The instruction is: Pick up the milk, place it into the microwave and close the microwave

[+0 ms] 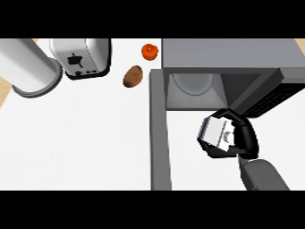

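The right hand [237,138] has the milk [215,132], its black fingers [246,129] curled round the carton so that its pale top shows. The carton sits in the grip just in front of the microwave [234,56], a little toward the right half of the opening. The cavity lies straight ahead of it, up the view, and that is the line the coming move turns on: forward from the hand into the mouth of the oven.

The carton's long axis looks tilted, running roughly from the hand toward the opening, though the fingers hide enough that I can't be sure of it.

The microwave door [158,129] is swung wide open, seen edge-on as a long grey bar down the left of the hand. It stands beside the path, not across it. Inside, the pale turntable plate [193,82] shows on the cavity floor, toward the left, with nothing on it that I can see.

My guess is the right-hand wall of the cavity and the dark control panel [277,96] are the things to watch, since the hand sits nearer that side.

Away to the left on the worktop [69,143] stand a toaster [82,58] and a tall grey cylinder [23,67], with a potato [133,76] and a tomato [150,51] nearer the microwave. All are well apart from the route. The left hand is nowhere in view.
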Robot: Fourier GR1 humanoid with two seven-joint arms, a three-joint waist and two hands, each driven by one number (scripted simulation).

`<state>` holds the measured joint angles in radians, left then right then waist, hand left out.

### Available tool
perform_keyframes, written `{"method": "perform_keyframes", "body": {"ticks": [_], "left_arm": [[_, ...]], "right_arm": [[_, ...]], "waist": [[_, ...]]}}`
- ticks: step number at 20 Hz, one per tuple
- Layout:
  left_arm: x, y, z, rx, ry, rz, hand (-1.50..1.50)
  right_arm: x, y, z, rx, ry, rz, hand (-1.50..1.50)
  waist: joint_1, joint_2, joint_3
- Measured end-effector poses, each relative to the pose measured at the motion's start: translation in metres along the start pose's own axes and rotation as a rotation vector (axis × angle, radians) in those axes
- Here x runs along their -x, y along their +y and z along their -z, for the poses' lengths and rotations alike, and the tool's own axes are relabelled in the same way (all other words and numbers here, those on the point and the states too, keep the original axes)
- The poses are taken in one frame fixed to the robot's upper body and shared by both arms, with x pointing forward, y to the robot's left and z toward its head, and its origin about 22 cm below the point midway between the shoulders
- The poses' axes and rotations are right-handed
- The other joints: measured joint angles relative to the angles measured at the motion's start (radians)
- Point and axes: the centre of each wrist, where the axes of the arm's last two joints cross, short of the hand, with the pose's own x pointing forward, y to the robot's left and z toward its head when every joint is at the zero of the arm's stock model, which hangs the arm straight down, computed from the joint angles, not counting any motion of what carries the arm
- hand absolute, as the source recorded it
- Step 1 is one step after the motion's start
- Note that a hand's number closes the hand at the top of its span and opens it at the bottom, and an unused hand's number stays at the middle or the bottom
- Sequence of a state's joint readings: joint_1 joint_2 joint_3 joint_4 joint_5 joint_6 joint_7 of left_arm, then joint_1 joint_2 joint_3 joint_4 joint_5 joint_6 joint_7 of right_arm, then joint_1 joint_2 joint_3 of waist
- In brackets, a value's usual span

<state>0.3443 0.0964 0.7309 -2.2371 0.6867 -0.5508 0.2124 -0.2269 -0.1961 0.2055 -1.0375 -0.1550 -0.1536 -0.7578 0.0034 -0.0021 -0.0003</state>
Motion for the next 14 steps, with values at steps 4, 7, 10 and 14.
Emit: {"method": "perform_keyframes", "body": {"ticks": [4, 7, 10, 14], "left_arm": [[0.003, 0.001, -0.003, -0.002, 0.008, 0.001, -1.5], [0.004, 0.0, 0.003, -0.006, 0.008, -0.002, -1.5], [0.007, 0.005, 0.002, -0.009, 0.009, -0.004, -1.5], [0.007, 0.007, 0.004, -0.012, 0.017, -0.001, -1.5]], "right_arm": [[-0.014, 0.014, 0.025, 0.007, -0.006, -0.026, 1.5], [-0.025, 0.025, 0.047, 0.008, -0.012, -0.042, 1.5], [-0.029, 0.032, 0.076, 0.018, -0.008, -0.086, 1.5], [-0.036, 0.038, 0.109, 0.014, 0.01, -0.189, 1.5]], "waist": [[0.002, 0.0, 0.0], [0.002, 0.001, 0.0], [0.007, 0.002, 0.0], [0.011, 0.004, 0.0]]}}
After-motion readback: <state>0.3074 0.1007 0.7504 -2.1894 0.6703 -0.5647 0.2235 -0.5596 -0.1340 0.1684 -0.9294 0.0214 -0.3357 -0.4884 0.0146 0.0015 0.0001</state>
